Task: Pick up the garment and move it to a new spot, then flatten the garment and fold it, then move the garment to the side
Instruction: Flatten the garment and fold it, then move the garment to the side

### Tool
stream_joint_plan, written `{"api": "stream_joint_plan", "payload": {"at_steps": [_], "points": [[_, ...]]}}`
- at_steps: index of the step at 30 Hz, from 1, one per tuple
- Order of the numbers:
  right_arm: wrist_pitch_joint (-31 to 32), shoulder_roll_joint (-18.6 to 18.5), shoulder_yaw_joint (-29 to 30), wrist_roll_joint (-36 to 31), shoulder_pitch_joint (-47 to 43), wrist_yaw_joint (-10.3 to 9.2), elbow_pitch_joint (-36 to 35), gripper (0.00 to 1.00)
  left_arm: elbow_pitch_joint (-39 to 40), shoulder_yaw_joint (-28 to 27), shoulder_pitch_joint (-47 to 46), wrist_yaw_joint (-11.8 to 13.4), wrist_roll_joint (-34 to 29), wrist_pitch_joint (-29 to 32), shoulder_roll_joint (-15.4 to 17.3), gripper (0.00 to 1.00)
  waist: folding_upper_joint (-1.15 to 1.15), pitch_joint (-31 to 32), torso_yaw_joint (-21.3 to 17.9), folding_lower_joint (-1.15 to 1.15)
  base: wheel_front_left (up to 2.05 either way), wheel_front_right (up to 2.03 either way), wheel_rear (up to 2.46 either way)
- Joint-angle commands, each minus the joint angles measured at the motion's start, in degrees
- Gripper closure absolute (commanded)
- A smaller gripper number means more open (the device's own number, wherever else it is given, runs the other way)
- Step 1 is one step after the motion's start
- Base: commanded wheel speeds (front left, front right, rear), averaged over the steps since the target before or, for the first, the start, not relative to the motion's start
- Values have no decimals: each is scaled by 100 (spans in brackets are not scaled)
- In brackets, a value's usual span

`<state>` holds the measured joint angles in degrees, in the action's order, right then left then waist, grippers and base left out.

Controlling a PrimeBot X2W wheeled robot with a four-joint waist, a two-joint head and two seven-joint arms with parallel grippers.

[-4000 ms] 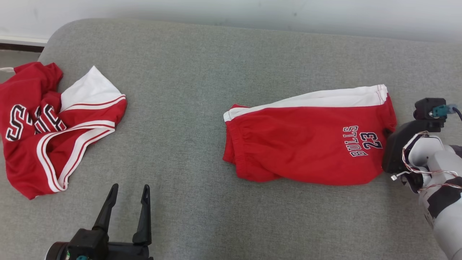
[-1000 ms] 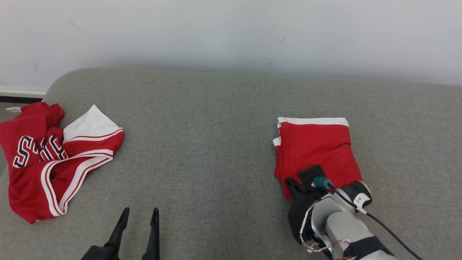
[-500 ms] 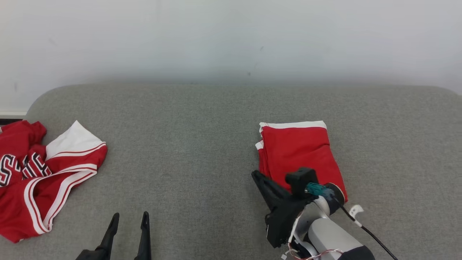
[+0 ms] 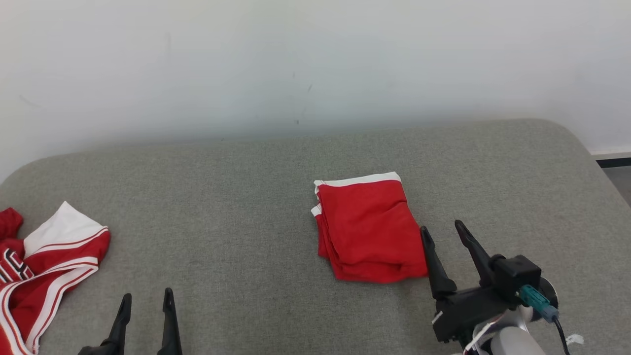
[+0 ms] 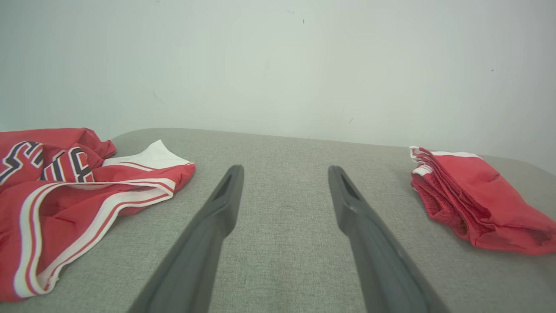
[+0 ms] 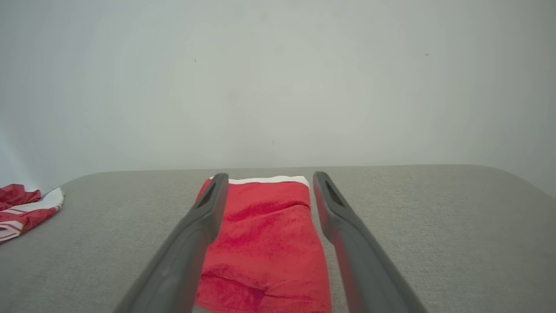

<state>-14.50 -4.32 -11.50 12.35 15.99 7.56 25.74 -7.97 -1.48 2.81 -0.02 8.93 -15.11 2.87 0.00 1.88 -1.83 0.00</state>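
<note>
The garment (image 4: pixel 367 229) is a pair of red shorts with a white band, folded into a small stack on the grey cushion (image 4: pixel 246 197). It lies at the right in the left wrist view (image 5: pixel 473 204) and straight ahead in the right wrist view (image 6: pixel 265 234). My right gripper (image 4: pixel 442 228) stands open just right of the stack's near corner, lifted clear of the cloth, nothing between its fingers. Near the bottom left, my left gripper (image 4: pixel 145 297) is open and empty above bare cushion.
A crumpled red and white jersey (image 4: pixel 44 261) lies at the cushion's left end, also at the left of the left wrist view (image 5: pixel 74 191). A pale wall (image 4: pixel 315 64) rises behind the cushion. The cushion's rounded right end (image 4: pixel 586 162) drops to the floor.
The right gripper has let go of the folded garment, opened and drawn back to its right. The head camera has turned right, shifting the whole picture left.
</note>
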Motion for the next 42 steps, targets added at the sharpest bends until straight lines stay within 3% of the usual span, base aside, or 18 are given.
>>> {"api": "stream_joint_plan", "payload": {"at_steps": [1,11,21,42], "points": [[-32,-43,172,-102,-221,-16,-87,0,3,-52,19,8,-20,-6,2,0,0,72,-85,0,0,0,0],[2,-174,610,-341,-804,-16,-42,0,-109,-247,77,-50,-182,-6,3,0,0,248,-204,0,0,0,0],[12,-162,390,-344,-974,-16,-41,0,-157,-229,308,-131,-157,-6,2,0,0,326,-304,0,0,0,0],[182,-152,262,-262,-1027,-16,-204,0,-158,-147,468,14,-89,-5,2,0,0,382,-282,0,0,0,0]]}}
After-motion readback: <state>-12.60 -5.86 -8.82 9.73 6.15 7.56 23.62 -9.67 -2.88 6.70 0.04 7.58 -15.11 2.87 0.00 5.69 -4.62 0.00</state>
